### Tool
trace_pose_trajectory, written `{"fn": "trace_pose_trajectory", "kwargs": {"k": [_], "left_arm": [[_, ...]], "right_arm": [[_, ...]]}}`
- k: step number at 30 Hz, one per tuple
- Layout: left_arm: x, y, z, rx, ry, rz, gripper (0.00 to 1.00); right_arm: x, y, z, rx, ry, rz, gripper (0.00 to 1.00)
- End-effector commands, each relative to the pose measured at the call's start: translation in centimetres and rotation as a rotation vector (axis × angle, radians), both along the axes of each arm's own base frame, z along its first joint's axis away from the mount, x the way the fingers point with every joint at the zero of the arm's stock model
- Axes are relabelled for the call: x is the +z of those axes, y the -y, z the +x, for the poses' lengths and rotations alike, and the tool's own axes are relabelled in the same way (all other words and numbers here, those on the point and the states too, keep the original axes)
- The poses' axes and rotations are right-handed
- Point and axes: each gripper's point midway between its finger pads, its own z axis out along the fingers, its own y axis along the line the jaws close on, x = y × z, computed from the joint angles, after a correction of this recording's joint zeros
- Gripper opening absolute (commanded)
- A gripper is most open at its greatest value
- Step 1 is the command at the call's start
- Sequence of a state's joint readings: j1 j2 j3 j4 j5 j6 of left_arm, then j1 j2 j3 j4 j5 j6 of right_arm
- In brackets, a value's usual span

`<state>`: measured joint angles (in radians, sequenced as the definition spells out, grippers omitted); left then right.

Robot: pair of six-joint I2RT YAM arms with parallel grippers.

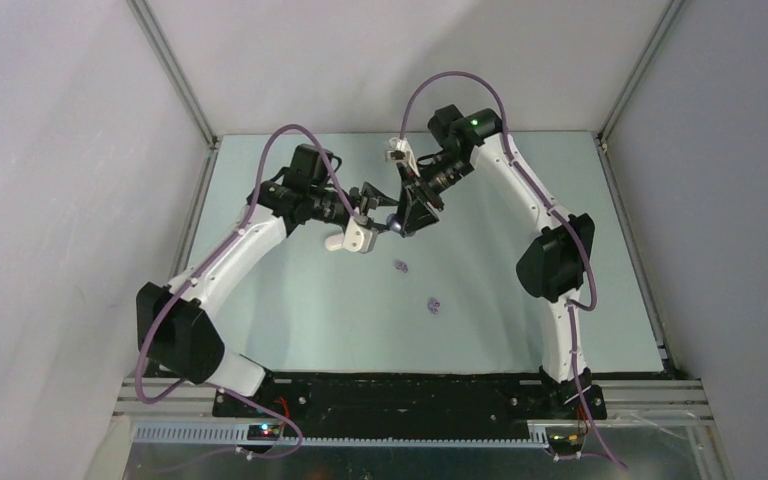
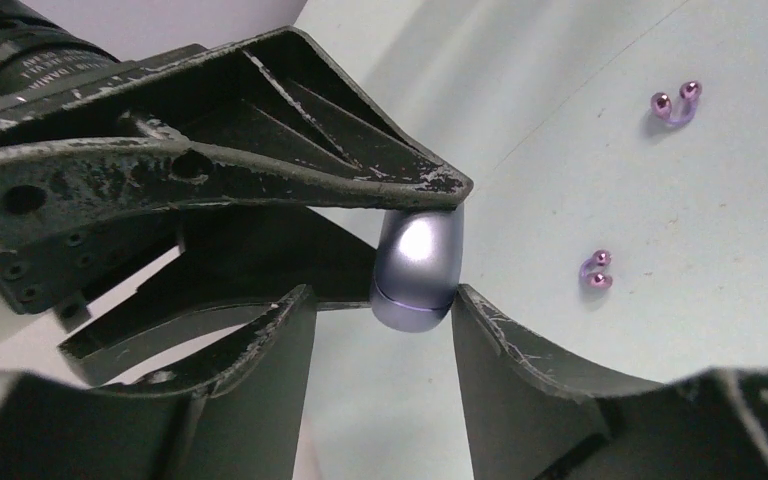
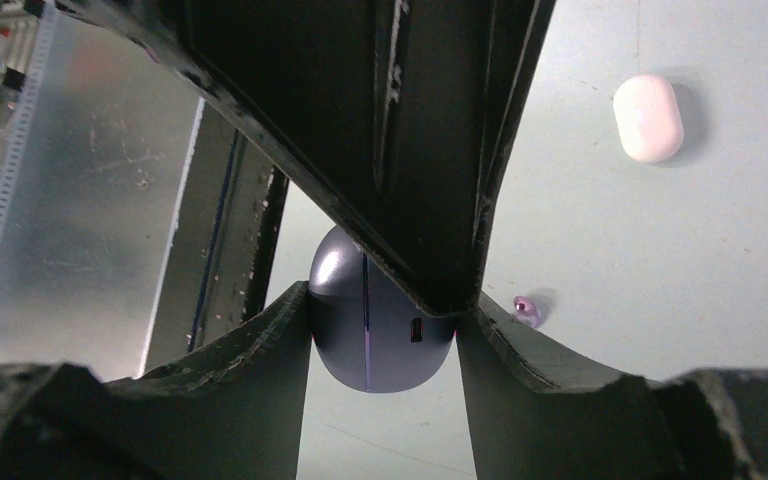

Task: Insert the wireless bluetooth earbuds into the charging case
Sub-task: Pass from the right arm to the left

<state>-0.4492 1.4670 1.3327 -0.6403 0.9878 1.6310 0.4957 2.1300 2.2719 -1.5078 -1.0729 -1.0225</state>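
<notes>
The wireless bluetooth earbuds [image 1: 400, 266], two purple ones on show from overhead, lie loose on the pale tabletop [image 1: 290, 310] just below centre frame. They are apart from each other and clear of both arms. Above them, upper middle, the left pincer [image 1: 376, 206] and the right pincer [image 1: 410, 208] meet nose to nose, with a glint of the lavender charging case [image 1: 391, 223] between them.

Over to the left wrist camera: the charging case [image 2: 418, 265] is dead centre, lid shut. The left pincer's fingers [image 2: 520, 380] stand apart on either side of its lower end. The right-hand tip brushes it, and the left-hand tip shows a gap. The right pincer reaches in from the upper left, one finger pressed on the case's top. Both purple buds sit at the right of frame on the tabletop, outside the case.

Right wrist camera now: the right pincer is clamped on the case, a finger tight against each flank, charging port facing us. The left pincer's dark finger comes down from the top of frame onto it. One purple bud shows just right of the case, and a white case [image 3: 648, 117] rests upper right.
</notes>
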Motion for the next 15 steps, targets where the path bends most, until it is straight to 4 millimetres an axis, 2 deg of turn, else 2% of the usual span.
{"fn": "trace_pose_trajectory", "kwargs": {"k": [1,7,12,15], "left_arm": [[1.8,1.7,0.2,-0.06,0.058,-0.082,0.56],[1.2,1.9,0.1,-0.096,0.055,-0.068,0.48],[0.3,2.5,0.1,-0.139,0.068,-0.068,0.45],[0.0,2.7,-0.3,-0.179,0.063,-0.056,0.38]], "right_arm": [[2.9,-0.2,-0.6,0.026,0.117,0.043,0.21],[3.1,-0.1,-0.7,0.028,0.131,0.046,0.21],[3.6,-0.3,-0.6,0.018,0.117,0.065,0.21],[3.7,-0.4,-0.4,0.005,0.106,0.073,0.21]]}}
